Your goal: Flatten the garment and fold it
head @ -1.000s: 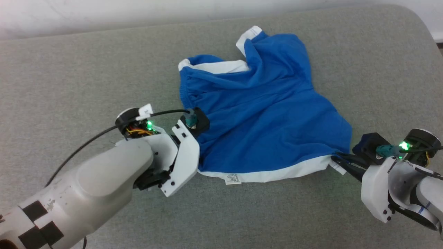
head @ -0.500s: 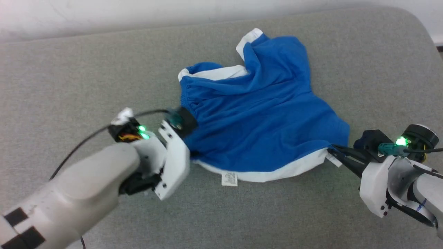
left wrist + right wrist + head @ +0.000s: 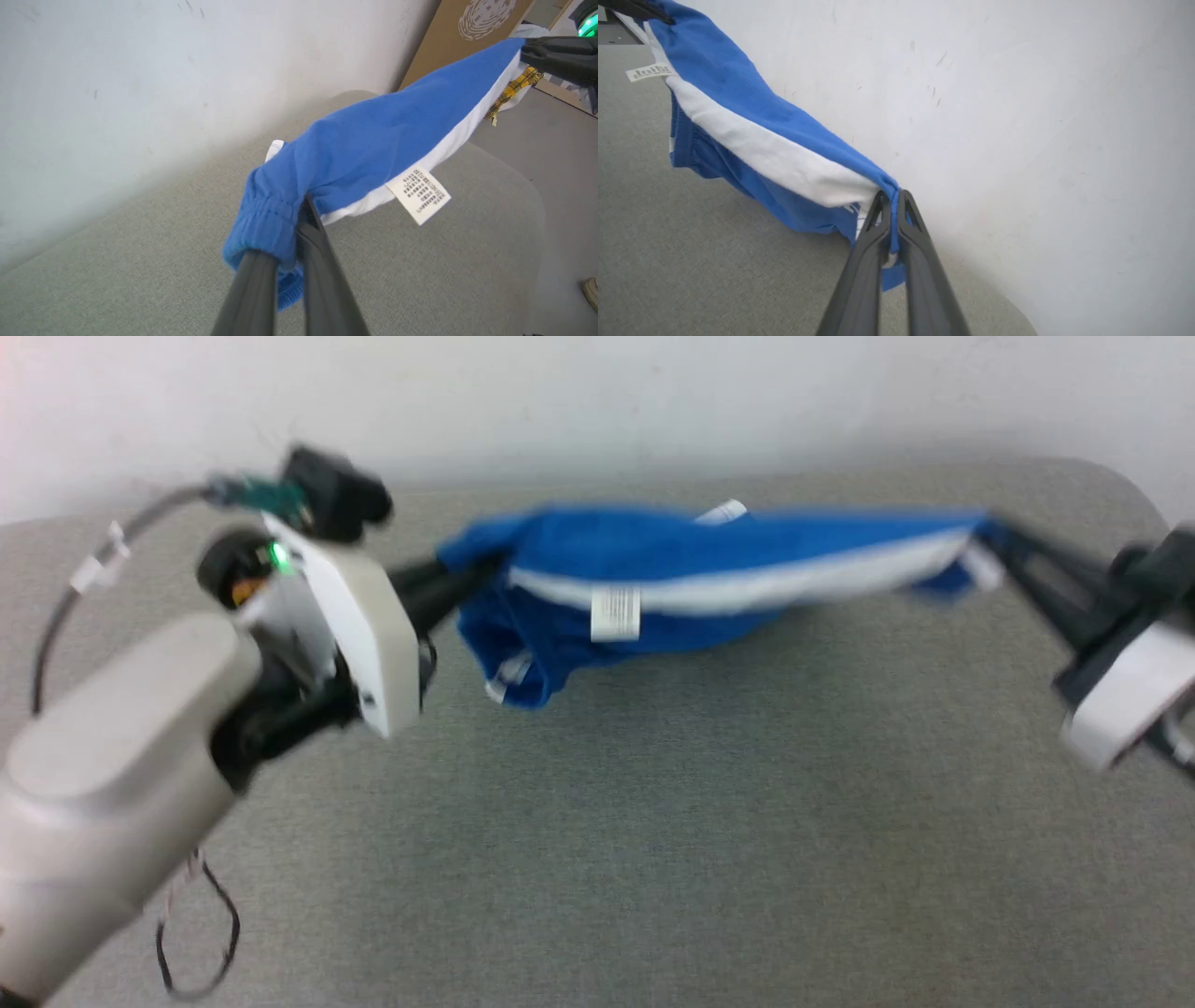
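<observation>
The garment (image 3: 709, 551), bright blue shorts with a white side stripe, hangs stretched in the air above the grey table (image 3: 653, 821). My left gripper (image 3: 467, 574) is shut on its gathered waistband end (image 3: 266, 219). At the far right, my right gripper (image 3: 994, 537) is shut on the opposite corner, where blue and white cloth bunch between the fingers (image 3: 891, 200). A small white care tag (image 3: 616, 614) dangles from the white stripe. The lower part of the garment sags below the taut top edge. The head view is blurred by motion.
A white wall (image 3: 560, 401) rises just behind the table's far edge. In the left wrist view a cardboard box (image 3: 467, 32) and a yellow plaid cloth (image 3: 514, 86) lie beyond the table's rounded end. A loose black cable (image 3: 196, 933) loops below my left arm.
My left gripper shut on the waistband, then both arms rose and pulled apart, lifting the garment off the table and stretching it. The head camera has also tilted up toward the wall.
</observation>
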Robot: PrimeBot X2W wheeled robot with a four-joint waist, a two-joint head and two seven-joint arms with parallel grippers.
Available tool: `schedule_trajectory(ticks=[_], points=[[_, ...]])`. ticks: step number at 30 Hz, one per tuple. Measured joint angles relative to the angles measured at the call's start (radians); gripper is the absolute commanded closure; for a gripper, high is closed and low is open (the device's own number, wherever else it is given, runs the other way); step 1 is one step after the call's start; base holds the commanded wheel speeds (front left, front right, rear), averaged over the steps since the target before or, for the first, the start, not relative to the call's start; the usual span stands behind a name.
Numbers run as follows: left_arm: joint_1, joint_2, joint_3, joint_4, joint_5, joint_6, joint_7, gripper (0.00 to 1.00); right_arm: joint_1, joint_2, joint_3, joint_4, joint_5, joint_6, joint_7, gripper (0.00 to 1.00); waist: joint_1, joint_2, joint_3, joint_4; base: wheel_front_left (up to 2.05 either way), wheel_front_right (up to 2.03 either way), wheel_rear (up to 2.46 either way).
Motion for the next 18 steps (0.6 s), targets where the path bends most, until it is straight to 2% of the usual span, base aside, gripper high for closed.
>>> schedule_trajectory(ticks=[4, 7, 18], points=[[-0.088, -0.011, 0.043, 0.005, 0.011, 0.019, -0.017, 1.0, -0.093, 0.033, -0.078, -0.005, -0.006, 0.0, -0.004, 1.0, -0.0002, -0.0001, 0.003, 0.019, 0.0, 0.0, 0.0], [-0.166, -0.041, 0.076, 0.036, 0.025, 0.039, -0.03, 1.0, -0.185, 0.072, -0.105, 0.014, -0.007, 0.0, -0.002, 1.0, 0.0001, -0.0001, 0.025, 0.026, 0.0, 0.0, 0.0], [-0.488, -0.166, 0.163, 0.2, 0.116, 0.071, -0.1, 1.0, -0.633, 0.156, -0.094, 0.231, -0.127, 0.0, 0.007, 1.0, 0.0005, -0.0001, 0.185, 0.031, 0.0, 0.0, 0.0]])
